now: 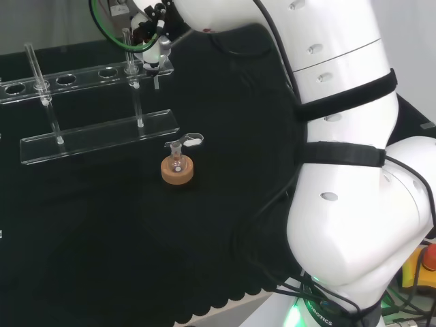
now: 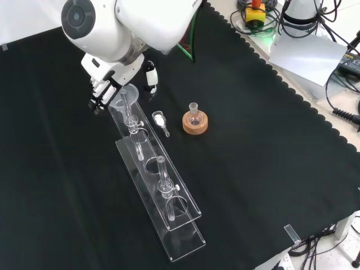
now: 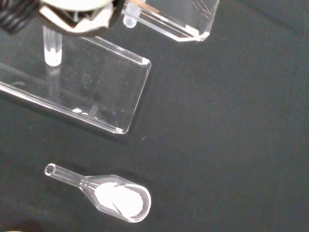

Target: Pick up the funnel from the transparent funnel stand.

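Black-and-white fingers (image 2: pixel 101 93) curl round the clear conical funnel (image 2: pixel 125 94); acrylic stand (image 2: pixel 169 225) below.

The arm's link hides most of the hand (image 2: pixel 107 84); its grip is unclear.

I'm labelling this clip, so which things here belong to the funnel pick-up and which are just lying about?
Belongs to the job:
- funnel
- transparent funnel stand
- hand

Just lying about:
- glass scoop with white powder
- small flask on cork ring
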Robot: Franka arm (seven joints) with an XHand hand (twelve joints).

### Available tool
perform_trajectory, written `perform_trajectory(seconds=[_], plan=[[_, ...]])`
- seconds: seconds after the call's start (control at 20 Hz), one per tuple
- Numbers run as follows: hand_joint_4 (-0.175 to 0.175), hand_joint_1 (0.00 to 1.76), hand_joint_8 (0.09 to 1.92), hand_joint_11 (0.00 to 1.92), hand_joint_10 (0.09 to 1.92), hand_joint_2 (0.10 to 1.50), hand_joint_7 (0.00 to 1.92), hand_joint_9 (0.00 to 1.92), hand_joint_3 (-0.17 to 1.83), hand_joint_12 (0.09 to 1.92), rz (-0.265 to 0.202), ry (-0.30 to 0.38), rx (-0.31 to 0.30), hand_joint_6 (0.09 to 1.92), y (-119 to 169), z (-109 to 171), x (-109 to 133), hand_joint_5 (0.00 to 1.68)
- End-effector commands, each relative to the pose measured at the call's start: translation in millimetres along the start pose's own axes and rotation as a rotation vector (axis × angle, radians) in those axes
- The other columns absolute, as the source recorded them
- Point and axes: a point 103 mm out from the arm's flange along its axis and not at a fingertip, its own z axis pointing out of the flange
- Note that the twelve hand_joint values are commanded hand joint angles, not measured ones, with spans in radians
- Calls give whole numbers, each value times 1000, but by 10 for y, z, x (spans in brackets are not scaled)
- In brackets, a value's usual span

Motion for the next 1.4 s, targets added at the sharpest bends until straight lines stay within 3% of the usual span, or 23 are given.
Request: perform_trajectory(seconds=[0.05,0.55,0.95,1.4], plan=[[19,884,696,497,661,625,55,537,665,1431,23,-40,-27,87,-2,-20,-5,332],[3,938,671,539,526,688,382,807,664,1382,81,-160,-151,90,-218,-308,-83,607],[12,957,651,553,495,701,425,849,662,1361,112,-196,-159,137,-576,-576,-181,682],[16,965,648,556,489,703,433,869,668,1354,170,-197,-181,159,-1160,-652,-216,698]])
